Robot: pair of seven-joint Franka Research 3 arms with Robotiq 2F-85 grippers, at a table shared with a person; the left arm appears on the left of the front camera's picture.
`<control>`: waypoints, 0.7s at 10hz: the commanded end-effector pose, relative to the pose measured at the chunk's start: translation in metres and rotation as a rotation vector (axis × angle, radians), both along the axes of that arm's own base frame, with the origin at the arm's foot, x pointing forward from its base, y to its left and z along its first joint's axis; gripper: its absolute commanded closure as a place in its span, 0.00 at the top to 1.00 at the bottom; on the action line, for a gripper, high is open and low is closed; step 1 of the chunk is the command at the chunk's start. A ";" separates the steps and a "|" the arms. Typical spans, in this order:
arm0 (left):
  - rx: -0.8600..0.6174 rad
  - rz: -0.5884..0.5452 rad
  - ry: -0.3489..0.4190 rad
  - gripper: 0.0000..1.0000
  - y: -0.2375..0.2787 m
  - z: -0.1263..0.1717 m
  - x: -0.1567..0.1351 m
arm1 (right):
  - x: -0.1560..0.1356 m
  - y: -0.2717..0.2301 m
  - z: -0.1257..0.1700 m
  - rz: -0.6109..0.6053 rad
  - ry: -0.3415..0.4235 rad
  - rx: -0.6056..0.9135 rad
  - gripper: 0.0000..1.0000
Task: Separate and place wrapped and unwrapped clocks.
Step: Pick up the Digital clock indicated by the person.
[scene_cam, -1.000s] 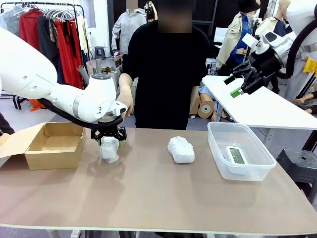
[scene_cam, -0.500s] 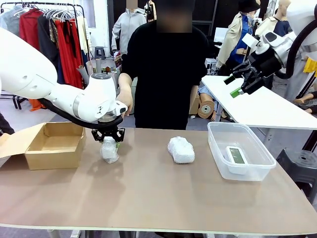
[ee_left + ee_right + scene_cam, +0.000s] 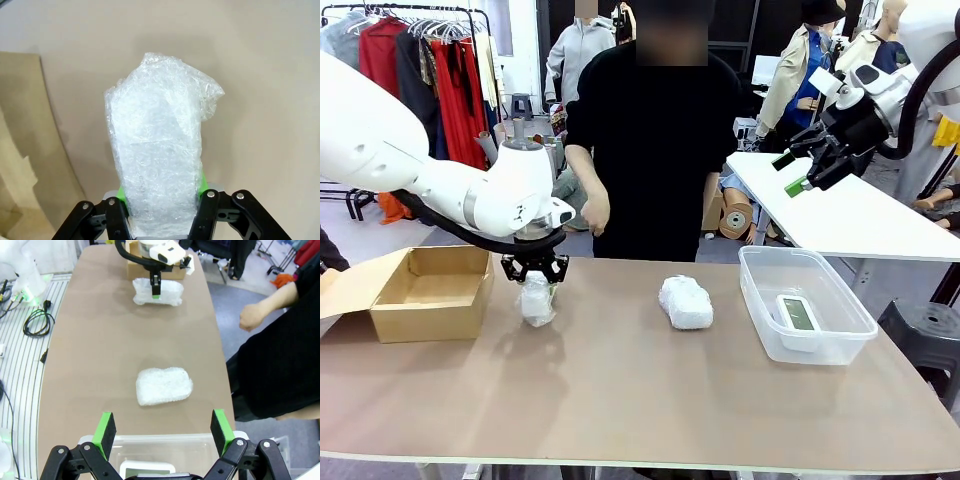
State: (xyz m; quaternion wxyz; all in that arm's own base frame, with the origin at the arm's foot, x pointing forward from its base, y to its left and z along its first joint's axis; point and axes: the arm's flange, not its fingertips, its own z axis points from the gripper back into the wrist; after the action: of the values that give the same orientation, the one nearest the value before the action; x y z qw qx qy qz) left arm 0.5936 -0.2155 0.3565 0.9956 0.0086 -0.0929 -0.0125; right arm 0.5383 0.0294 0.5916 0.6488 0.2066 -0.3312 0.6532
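Field note: I see the first wrapped clock point(image 3: 537, 302), a crinkly white bubble-wrap bundle, lying level, pinched around its middle by my left gripper point(image 3: 535, 288). The second wrapped clock point(image 3: 685, 302) lies flat mid-way across the table point(image 3: 620, 400), untouched. The bare clock point(image 3: 798, 313), white with a grey screen, lies face-up inside the clear tub point(image 3: 756, 292).

Crinkly, faintly glossy bubble wrap swathes the left bundle point(image 3: 160, 150) and the middle bundle point(image 3: 685, 302) on a smooth, matt brown table point(image 3: 620, 410). At right, a clear plastic tub point(image 3: 825, 350) (shiny walls) holds a smooth white plastic clock point(image 3: 798, 313); far left, a matt cardboard box point(image 3: 425, 318).
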 end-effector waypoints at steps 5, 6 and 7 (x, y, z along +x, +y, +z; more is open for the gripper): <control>0.008 0.012 0.007 0.00 0.004 0.049 -0.023 | 0.000 0.000 0.001 0.001 -0.002 0.000 1.00; 0.000 0.001 0.004 0.00 0.002 0.051 -0.024 | 0.000 0.000 0.001 0.001 -0.002 0.000 1.00; 0.007 0.000 -0.001 0.00 0.000 0.054 -0.025 | 0.000 0.000 0.001 0.001 -0.002 0.000 1.00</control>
State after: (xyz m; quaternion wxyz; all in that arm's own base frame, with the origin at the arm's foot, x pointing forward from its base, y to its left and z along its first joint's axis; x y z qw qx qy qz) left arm 0.5754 -0.2182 0.4085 0.9957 0.0171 -0.0902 -0.0156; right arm 0.5383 0.0294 0.5916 0.6488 0.2066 -0.3312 0.6532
